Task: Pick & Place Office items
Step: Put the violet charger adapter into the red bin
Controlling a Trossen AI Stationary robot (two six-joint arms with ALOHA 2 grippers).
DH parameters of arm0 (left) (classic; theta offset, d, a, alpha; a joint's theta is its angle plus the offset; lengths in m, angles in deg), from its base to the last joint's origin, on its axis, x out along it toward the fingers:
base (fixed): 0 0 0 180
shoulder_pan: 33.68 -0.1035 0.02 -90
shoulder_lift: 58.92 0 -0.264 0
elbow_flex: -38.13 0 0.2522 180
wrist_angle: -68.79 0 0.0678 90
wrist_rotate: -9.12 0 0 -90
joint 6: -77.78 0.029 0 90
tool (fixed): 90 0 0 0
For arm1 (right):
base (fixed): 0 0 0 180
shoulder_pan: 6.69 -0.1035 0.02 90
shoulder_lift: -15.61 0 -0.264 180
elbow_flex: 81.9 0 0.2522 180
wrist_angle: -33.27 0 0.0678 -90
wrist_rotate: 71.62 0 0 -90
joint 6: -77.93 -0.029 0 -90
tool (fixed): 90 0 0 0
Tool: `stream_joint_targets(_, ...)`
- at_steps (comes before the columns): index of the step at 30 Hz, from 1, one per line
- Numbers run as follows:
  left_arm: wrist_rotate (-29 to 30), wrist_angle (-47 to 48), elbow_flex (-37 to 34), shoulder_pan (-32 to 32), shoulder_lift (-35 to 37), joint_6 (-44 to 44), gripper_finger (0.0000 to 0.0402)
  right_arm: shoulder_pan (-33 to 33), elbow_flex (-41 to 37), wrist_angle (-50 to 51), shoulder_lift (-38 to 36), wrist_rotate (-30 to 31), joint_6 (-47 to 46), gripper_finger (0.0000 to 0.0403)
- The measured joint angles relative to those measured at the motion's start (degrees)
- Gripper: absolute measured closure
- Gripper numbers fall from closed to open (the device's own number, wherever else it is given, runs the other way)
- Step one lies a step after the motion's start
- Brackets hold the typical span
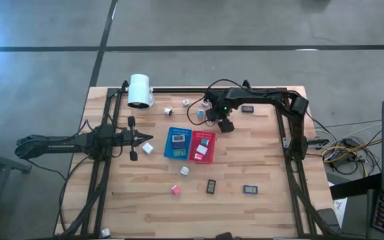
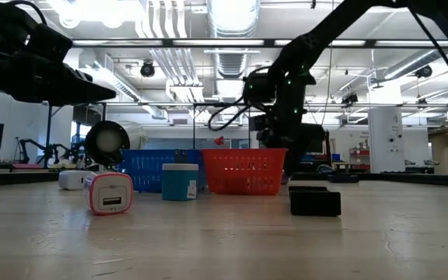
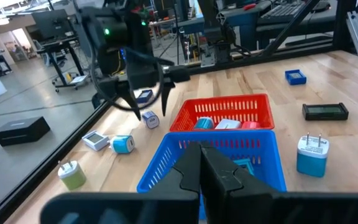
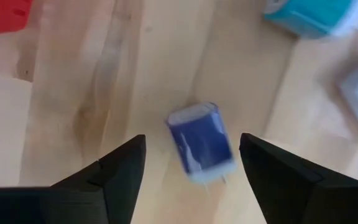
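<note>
Item 1: blue cube charger [image 4: 201, 142], nearest the lens in the right wrist view, lying loose on bare wood beside the red tray [image 1: 203, 146], on the side toward the white cylinder [image 1: 140, 91]. It sits between the fingers [image 4: 114, 171] of the right gripper [image 1: 223, 125], which stand wide apart and touch nothing, presumably lined up to close on it.

Item 2: left gripper [image 1: 141, 138], fingers pressed together and empty, parked off the blue tray [image 1: 177, 143] on the side away from the red tray; this arm waits.

Item 3: trays, side by side. Left wrist view shows white, teal and pink pieces already in the red tray; the low view hides them behind the basket walls.

Item 4: scattered stock. Pink-edged cube [image 2: 108, 193], teal cube [image 2: 180, 182] and dark flat rectangle [image 2: 314, 201] stand on the table in front of the trays in the low view. Only the high view shows the whole spread of items still unsorted.
</note>
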Motion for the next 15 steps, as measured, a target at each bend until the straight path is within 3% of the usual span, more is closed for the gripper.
stream_joint_targets(8,-0.11,0.04,0.0,0.0,-0.02,0.0,0.0399,-0.02,0.19,-0.07,3.54,-0.53,0.22,0.0185)
stream_joint_targets(15,-0.11,0.2,0.0,0.01,-0.02,0.0,0.0399,-0.06,-0.12,0.58,2.26,-0.85,-0.37,0.0254)
